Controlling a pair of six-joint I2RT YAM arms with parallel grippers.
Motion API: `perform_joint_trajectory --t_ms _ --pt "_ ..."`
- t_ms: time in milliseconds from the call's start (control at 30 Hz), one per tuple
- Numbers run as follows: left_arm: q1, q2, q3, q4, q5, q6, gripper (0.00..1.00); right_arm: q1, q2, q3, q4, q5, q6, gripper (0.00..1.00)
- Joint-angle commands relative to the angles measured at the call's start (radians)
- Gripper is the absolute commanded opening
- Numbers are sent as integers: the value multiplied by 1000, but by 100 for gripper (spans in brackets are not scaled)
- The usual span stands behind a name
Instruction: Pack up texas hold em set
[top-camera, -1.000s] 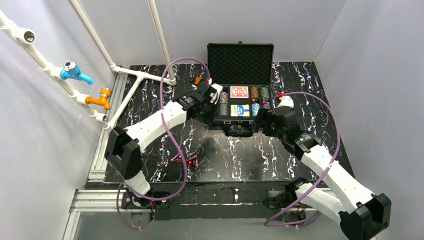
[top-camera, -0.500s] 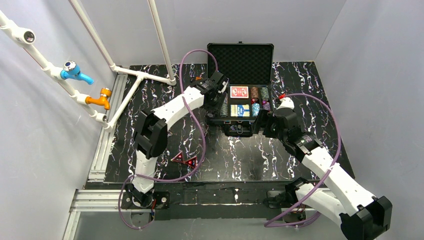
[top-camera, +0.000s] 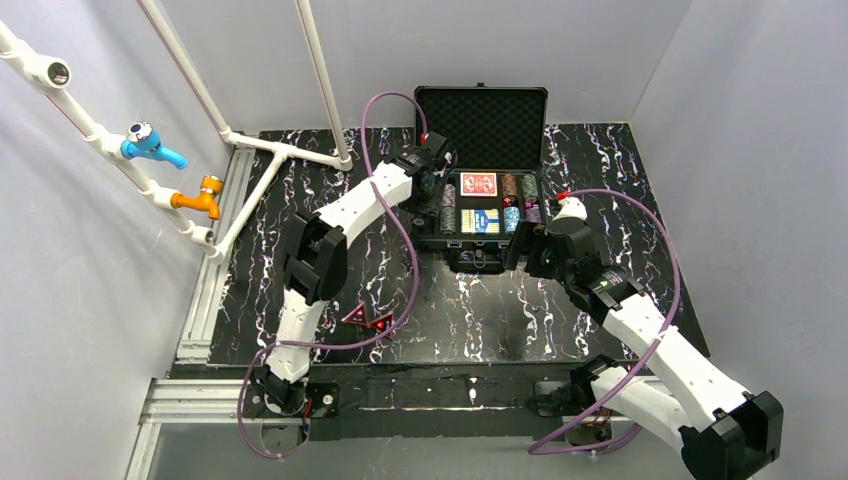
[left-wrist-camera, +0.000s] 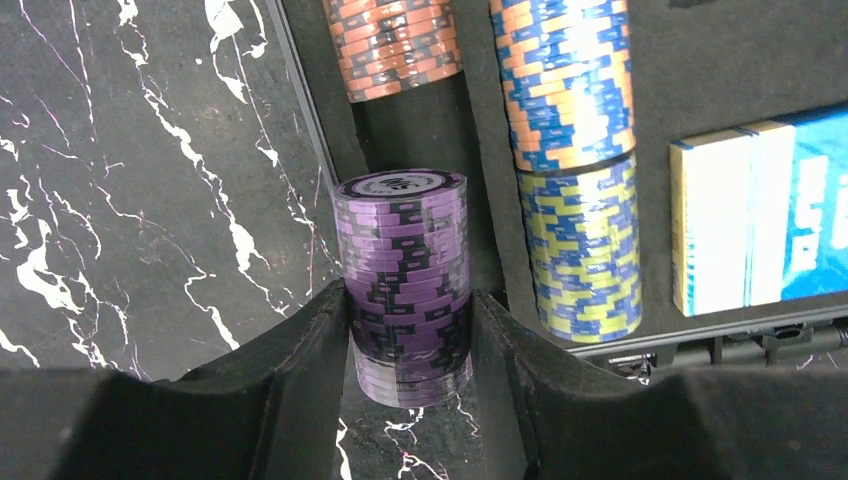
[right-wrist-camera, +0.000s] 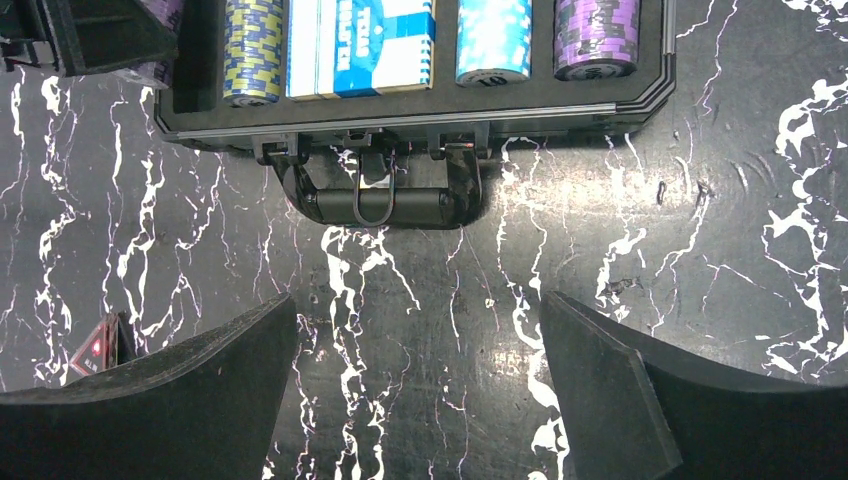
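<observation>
The black case (top-camera: 480, 112) lies open at the upper centre of the top view, its foam lid standing upright. At the case's left rim the left gripper (left-wrist-camera: 410, 305) clamps an upright purple chip stack (left-wrist-camera: 405, 240). The right gripper (right-wrist-camera: 417, 315) hangs spread wide and empty over the marble table (right-wrist-camera: 700, 250), just in front of the case handle (right-wrist-camera: 380, 205). Two red triangles (top-camera: 369, 319) lie at lower left, well apart from the case.

White pipes (top-camera: 85, 112) carry 1 blue tap (top-camera: 152, 145) and 1 orange tap (top-camera: 200, 196) beside the black marbled table (top-camera: 480, 310).
</observation>
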Motion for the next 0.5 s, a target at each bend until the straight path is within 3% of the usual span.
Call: perform_joint_trajectory --t_ms 0,467 --pt "17 4 67 -28 -11 -51 0 -2 -9 -7 50 -5 4 98" --pt "39 59 134 -28 76 -127 0 -2 -16 -14 50 -8 7 98"
